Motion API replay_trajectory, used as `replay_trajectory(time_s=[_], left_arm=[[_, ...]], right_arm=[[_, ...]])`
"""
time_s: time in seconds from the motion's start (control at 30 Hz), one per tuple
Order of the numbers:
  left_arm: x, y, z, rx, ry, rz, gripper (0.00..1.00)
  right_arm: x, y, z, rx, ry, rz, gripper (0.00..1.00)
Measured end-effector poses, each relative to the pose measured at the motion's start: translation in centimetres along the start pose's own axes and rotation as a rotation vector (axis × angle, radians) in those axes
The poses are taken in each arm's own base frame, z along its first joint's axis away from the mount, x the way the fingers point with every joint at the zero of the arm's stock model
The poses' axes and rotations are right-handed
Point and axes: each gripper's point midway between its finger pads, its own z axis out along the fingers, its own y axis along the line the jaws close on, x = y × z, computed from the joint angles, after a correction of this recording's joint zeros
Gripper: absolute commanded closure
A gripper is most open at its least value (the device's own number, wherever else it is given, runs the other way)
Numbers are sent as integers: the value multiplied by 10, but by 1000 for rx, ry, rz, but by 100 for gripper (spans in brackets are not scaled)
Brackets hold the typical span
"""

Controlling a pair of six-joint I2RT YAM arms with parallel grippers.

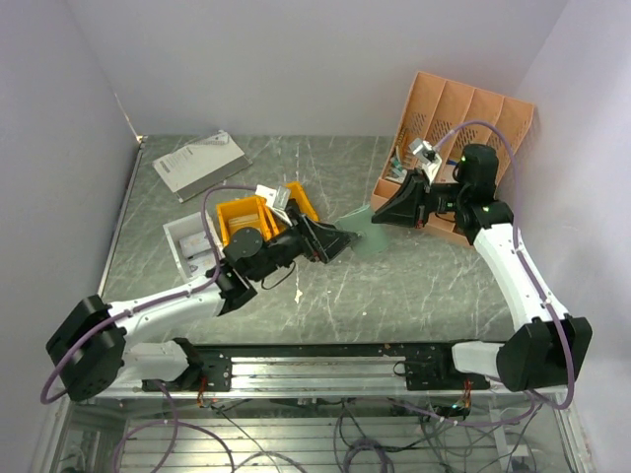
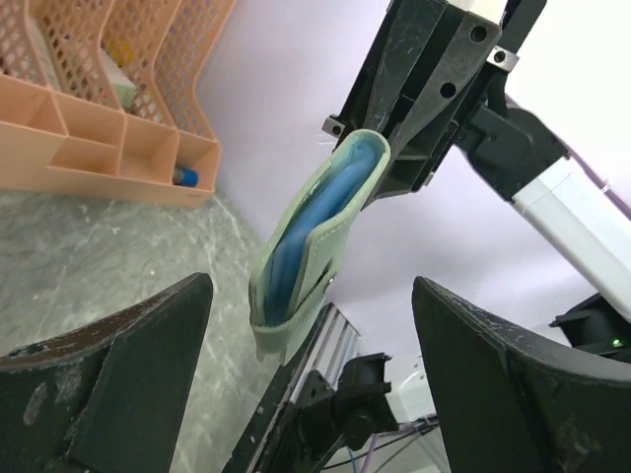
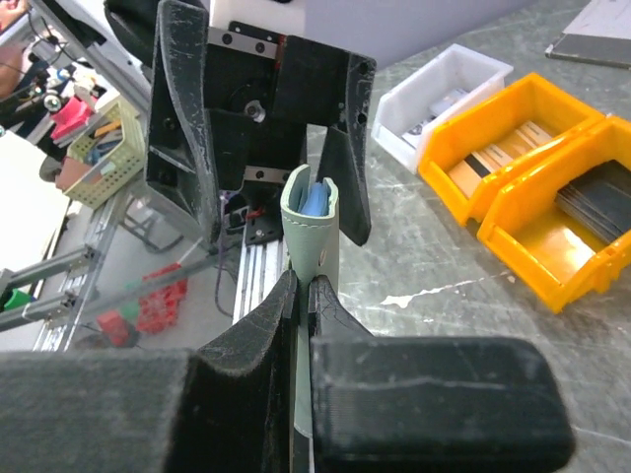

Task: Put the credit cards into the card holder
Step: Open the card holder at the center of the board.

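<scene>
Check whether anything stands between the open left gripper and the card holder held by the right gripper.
Nothing visible does. The flat grey-green folding card holder is in mid-air, clamped in the right gripper. It faces the gap between the open fingers of the left gripper, with only air between them.
</scene>
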Motion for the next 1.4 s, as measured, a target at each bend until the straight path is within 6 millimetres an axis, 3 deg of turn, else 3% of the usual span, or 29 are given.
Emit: replay_trajectory(time_s=[0.03,0.23,0.27,0.33,0.47,0.6,0.7,0.77,0.83,0.9,1.03,1.1,1.23,1.4], left_arm=[[-2,-3,3,13,-4,-2,5],[1,-9,12,52,5,-43,52],[2,-8,13,54,7,-48,56],[3,-9,13,56,10,-61,55],[2,-10,13,60,9,-70,41],[-4,-17,16,75,-3,-69,39],[-10,-23,18,91,-16,-67,47],[-11,-24,19,95,-18,-68,62],[-11,-24,20,94,-16,-71,82],[-9,-23,21,94,-9,-71,93],[-7,-24,21,102,-1,-57,93],[-6,-25,21,112,8,-39,93],[-13,-33,22,158,23,22,93],[-41,-57,27,269,18,97,93]], right_arm=[[-1,2,0,-1,-5,7,100],[-11,9,0,-4,-20,-14,100],[-12,9,0,-4,-21,-14,100],[-11,8,0,-4,-21,-12,100],[-7,8,0,-4,-21,0,100],[-1,9,0,-4,-20,12,100],[-1,11,0,-4,-20,8,100],[-2,13,-1,-5,-21,2,100],[-3,14,-1,-7,-21,-3,100],[-3,15,-1,-8,-21,-5,91],[0,13,-1,-2,-21,2,43],[2,14,-2,-1,-18,-3,23],[10,17,-2,2,-8,-8,11],[20,26,-2,-3,6,-20,11]])
